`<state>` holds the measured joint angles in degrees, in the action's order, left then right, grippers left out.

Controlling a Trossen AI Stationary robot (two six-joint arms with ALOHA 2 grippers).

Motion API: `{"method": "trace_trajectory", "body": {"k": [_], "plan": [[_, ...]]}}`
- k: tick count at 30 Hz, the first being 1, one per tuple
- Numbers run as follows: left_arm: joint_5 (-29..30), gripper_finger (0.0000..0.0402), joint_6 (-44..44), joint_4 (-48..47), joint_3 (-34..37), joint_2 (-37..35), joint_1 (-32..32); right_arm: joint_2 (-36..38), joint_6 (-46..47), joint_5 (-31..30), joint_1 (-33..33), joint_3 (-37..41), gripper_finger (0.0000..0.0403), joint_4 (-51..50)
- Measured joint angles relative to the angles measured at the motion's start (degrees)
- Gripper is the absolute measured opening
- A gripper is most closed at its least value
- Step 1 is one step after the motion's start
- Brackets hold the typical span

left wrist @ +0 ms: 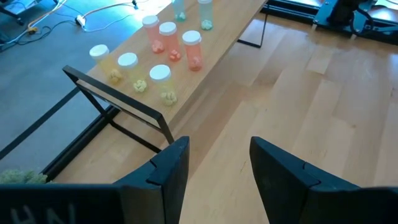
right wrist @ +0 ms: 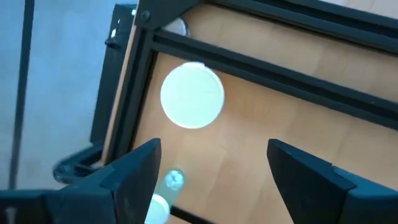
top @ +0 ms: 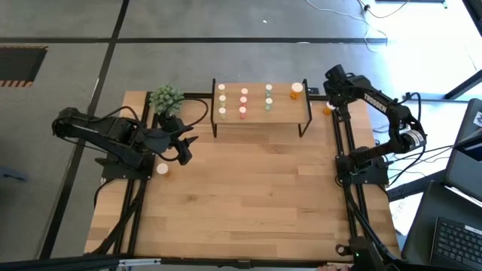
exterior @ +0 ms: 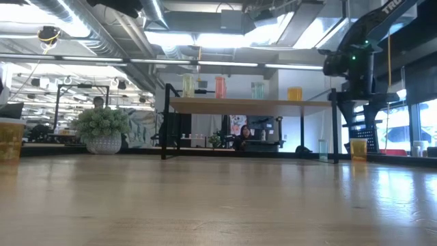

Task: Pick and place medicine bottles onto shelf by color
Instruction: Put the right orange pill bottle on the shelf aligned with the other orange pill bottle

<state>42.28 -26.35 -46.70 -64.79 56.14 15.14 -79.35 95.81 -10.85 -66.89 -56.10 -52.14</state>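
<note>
Your shelf (top: 260, 114) stands at the table's (top: 248, 203) far edge and carries three yellowish bottles (top: 222, 101), three pink-red ones (top: 244, 102), two green ones (top: 268, 98) and one orange bottle (top: 297, 90) at its right end (all upright, grouped in columns by color). A loose bottle (top: 162, 169) sits on the table just beside your left end effector (top: 183, 147), whose fingers are spread and empty. Your right end effector (right wrist: 211, 171), also spread and empty, hovers over a white-capped bottle (right wrist: 192, 95) beyond the shelf's right end.
</note>
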Motion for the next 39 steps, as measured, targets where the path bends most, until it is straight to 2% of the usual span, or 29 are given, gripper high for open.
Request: {"method": "trace_trajectory", "body": {"k": [4,17,30,39], "plan": [[0.01,0.0164,0.0,0.02,0.0,0.0,0.0,0.0,3.2,-0.07,-0.54,0.0,0.0296,0.3],[0.0,0.0164,0.0,0.0,0.0,0.0,-0.02,-5.48,4.64,0.37,-0.58,0.0,0.0296,2.76],[0.0,0.0164,0.0,0.01,0.0,0.0,-0.01,-5.94,4.91,-1.55,-2.28,0.0,0.0296,4.25],[0.01,0.0164,0.0,0.0,0.0,0.0,-0.02,-9.91,5.03,-1.43,-2.28,-0.17,0.0296,5.7]]}}
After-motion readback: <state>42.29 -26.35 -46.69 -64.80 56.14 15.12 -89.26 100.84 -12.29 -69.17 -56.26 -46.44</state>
